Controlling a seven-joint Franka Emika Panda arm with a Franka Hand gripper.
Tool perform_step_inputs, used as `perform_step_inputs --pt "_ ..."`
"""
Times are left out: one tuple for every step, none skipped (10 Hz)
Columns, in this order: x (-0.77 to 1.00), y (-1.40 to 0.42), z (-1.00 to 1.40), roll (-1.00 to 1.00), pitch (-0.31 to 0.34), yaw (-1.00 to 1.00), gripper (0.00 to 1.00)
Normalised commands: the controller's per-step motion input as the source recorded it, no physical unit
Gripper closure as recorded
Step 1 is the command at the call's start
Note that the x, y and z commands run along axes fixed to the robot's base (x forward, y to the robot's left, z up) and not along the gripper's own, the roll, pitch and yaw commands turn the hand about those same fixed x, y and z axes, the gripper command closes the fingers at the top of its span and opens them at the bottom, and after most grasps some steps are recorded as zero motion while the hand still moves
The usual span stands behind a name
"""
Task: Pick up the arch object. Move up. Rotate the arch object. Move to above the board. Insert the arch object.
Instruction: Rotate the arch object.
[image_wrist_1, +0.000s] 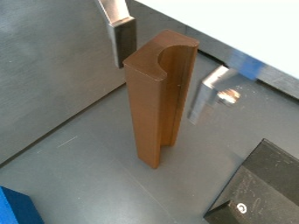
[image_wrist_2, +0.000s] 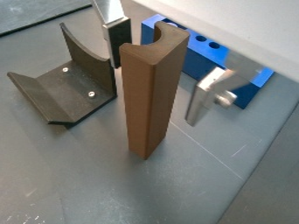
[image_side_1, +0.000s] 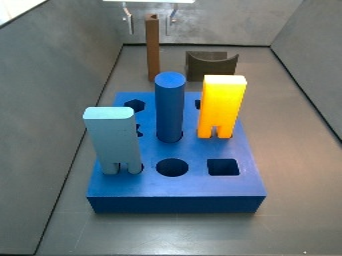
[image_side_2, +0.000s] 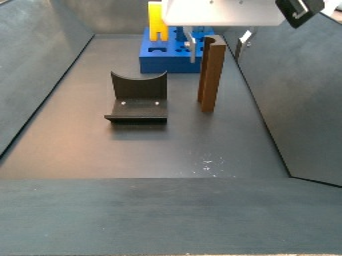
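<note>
The arch object (image_wrist_1: 158, 101) is a tall orange-brown slab with a curved notch in its top. It stands upright on the grey floor, away from the board, and shows in both wrist views (image_wrist_2: 149, 96) and both side views (image_side_1: 152, 50) (image_side_2: 211, 75). My gripper (image_wrist_1: 169, 66) is open and straddles the arch object's upper part, with one silver finger (image_wrist_1: 121, 39) on each side and a small gap to each. The gripper also shows in a side view (image_side_2: 214, 40). The blue board (image_side_1: 134, 185) lies on the floor, also seen in a wrist view (image_wrist_2: 222, 61).
The dark fixture (image_side_2: 136, 98) stands on the floor beside the arch object (image_wrist_2: 65, 83). On the board stand a blue cylinder (image_side_1: 170, 105), a yellow notched block (image_side_1: 222, 105) and a light blue block (image_side_1: 112, 140). Grey walls enclose the floor.
</note>
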Motion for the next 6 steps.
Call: perform_step_inputs --pt "-0.01 0.0 1.0 0.08 -0.02 -0.02 0.0" --pt "-0.03 -0.01 1.0 0.06 0.011 -0.02 0.0" --pt "-0.02 -0.01 0.84 0.05 0.023 -0.01 0.0" --pt "-0.01 -0.01 0.66 0.04 0.035 -0.01 0.0" --pt "0.0 -0.01 0.48 0.02 0.048 0.0 0.0" --pt "0.01 -0.01 0.23 0.0 0.069 0.0 0.0"
